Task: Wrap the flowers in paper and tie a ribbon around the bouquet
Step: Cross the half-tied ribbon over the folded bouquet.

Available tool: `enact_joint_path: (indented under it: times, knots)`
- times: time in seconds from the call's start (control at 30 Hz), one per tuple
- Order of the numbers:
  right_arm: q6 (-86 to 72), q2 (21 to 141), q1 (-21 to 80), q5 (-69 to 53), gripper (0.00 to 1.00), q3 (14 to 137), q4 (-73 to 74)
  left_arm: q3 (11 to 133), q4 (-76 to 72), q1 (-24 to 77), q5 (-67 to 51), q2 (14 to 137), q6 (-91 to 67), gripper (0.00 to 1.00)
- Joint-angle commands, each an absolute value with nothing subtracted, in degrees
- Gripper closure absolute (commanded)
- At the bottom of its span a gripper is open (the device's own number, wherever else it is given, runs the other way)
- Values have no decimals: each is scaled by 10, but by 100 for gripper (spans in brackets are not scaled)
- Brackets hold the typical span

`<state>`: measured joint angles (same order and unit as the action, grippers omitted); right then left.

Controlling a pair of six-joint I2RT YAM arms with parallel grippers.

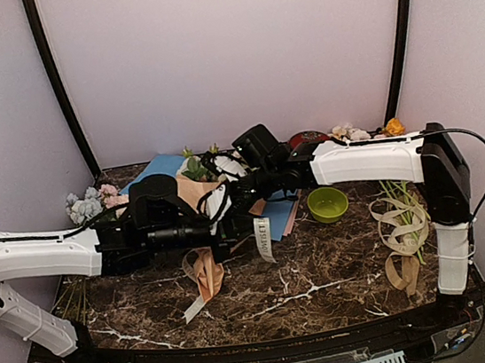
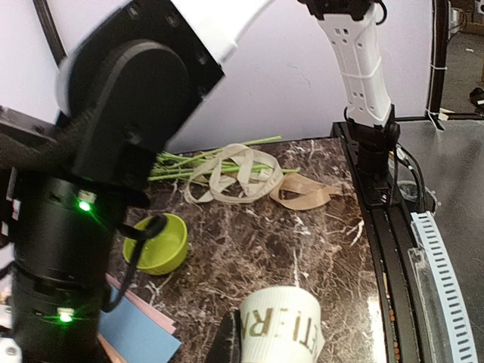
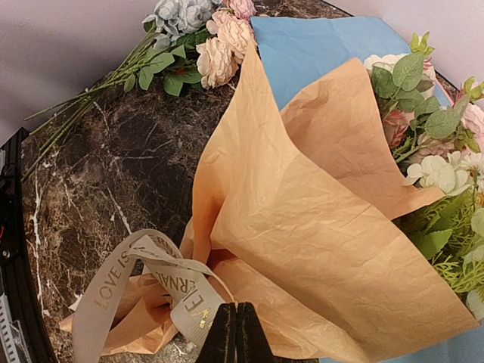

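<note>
The bouquet lies mid-table: pink and cream flowers [image 3: 439, 162] with green leaves show from a cone of creased tan paper [image 3: 318, 219], whose narrow end points toward the arms' bases [image 1: 206, 276]. A cream ribbon [image 3: 162, 276] with printed lettering loops around that narrow end. My right gripper [image 3: 237, 318] is shut just over the cone's narrow part, with an edge of the ribbon running into its tips. My left gripper [image 2: 240, 327] is shut on another stretch of the ribbon [image 2: 283, 329], which curls over its fingers and hangs down [image 1: 263, 237].
A light blue sheet [image 3: 325, 45] lies under the bouquet. A bunch with blue blooms [image 1: 85, 205] lies at the left. A green bowl [image 1: 327, 203] stands right of centre. Coiled spare ribbons [image 1: 400, 223] and loose stems [image 2: 215, 156] lie at the right. An orange bloom [image 1: 394, 127] sits at the back right.
</note>
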<state>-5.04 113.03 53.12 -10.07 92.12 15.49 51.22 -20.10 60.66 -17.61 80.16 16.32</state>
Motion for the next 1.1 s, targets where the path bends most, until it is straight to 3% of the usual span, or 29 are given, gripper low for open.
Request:
enact_joint_path:
  times: [0.0, 0.43, 0.67, 0.7, 0.83, 0.97, 1.07]
  knots:
    - [-49, 1107, 529, -105, 100, 928, 140, 546, -221, 609, -125, 751, 203, 100]
    - [-39, 1096, 529, -107, 100, 937, 149, 545, -245, 616, -277, 868, 175, 100]
    - [-31, 1080, 529, -111, 100, 926, 151, 569, -183, 618, -219, 930, 197, 100]
    - [-32, 1079, 529, -114, 100, 926, 150, 583, -158, 619, -211, 935, 198, 93]
    - [-34, 1078, 529, -118, 100, 927, 148, 602, -98, 621, -196, 918, 226, 53]
    - [-36, 1078, 529, -123, 100, 926, 146, 587, -60, 622, -174, 868, 271, 30]
    - [-36, 1080, 530, -121, 100, 925, 144, 583, -23, 622, -154, 833, 298, 21]
